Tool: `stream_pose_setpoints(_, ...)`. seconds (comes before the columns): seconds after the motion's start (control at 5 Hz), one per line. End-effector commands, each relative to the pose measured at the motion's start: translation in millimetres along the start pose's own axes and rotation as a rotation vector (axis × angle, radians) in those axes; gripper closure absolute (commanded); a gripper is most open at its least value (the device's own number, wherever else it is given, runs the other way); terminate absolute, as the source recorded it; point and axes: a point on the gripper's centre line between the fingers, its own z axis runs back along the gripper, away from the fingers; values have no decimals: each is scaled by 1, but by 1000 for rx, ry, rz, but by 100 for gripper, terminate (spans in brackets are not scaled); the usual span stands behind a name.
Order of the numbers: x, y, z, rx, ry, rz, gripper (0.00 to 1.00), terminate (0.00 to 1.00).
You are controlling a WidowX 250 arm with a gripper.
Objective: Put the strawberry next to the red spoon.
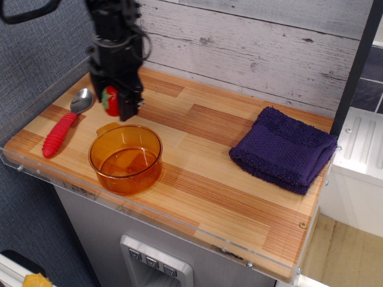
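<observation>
My black gripper point(114, 101) is shut on the strawberry point(110, 100), a small glossy red toy with a green cap, and holds it above the wooden tabletop at the far left. The red spoon point(64, 124) lies just to the left of it, silver bowl pointing away, ribbed red handle toward the front edge. The strawberry hangs a short way right of the spoon's bowl, off the table.
An orange transparent bowl point(125, 158) stands right in front of the gripper. A folded dark blue towel point(283, 149) lies at the right. A black post point(119, 36) stands behind the gripper, and a clear guard runs along the table's front edge point(36, 101).
</observation>
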Motion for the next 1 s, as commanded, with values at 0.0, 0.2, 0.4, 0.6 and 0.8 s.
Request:
stream_pose_setpoints(0.0,-9,-2,-5,-20,15,1,100,0)
stream_pose_setpoints(0.2,-8,-2,-7,-37,19,6,100,0)
stream_pose_setpoints(0.4,-8,0,-11,-62,32,11,0,0)
stream_pose_setpoints(0.6,-7,1,-8,-77,27,10,0,0)
stream_pose_setpoints(0.8,-4,0,-8,-91,38,8,0,0)
